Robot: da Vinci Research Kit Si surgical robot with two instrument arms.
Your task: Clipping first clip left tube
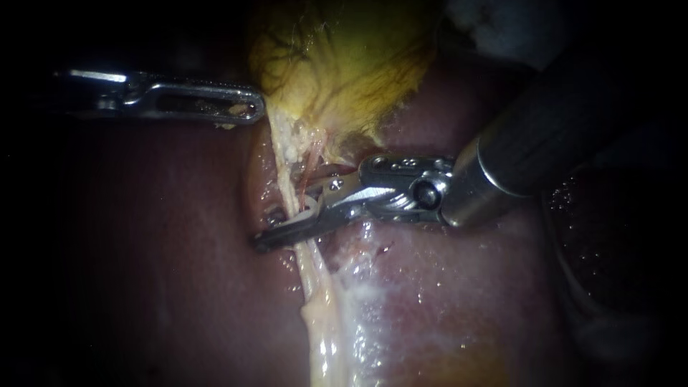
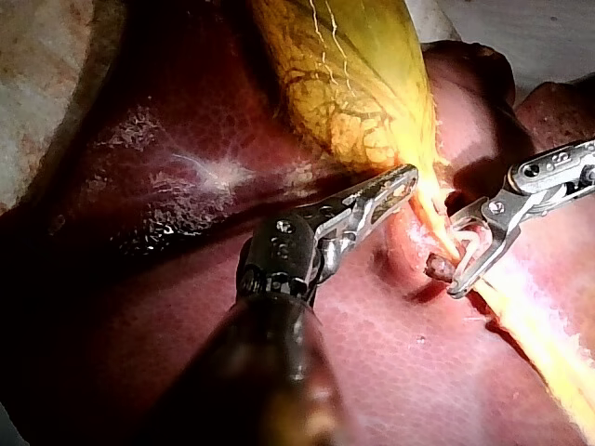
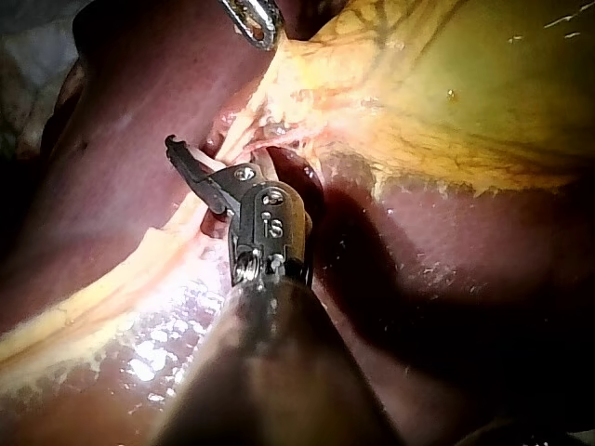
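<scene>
One left instrument [image 1: 247, 109], one right instrument [image 1: 287, 218], one gallbladder [image 1: 344, 64], two tubes [image 1: 315, 276].

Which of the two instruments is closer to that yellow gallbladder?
Left. The left instrument grips the gallbladder at its lower edge; the right instrument sits farther down, open jaws straddling the pale tube.

Liver [image 1: 143, 287] lies bare beside the tubes [image 1: 315, 283] — gallbladder [image 1: 344, 64] crowds above.
</scene>
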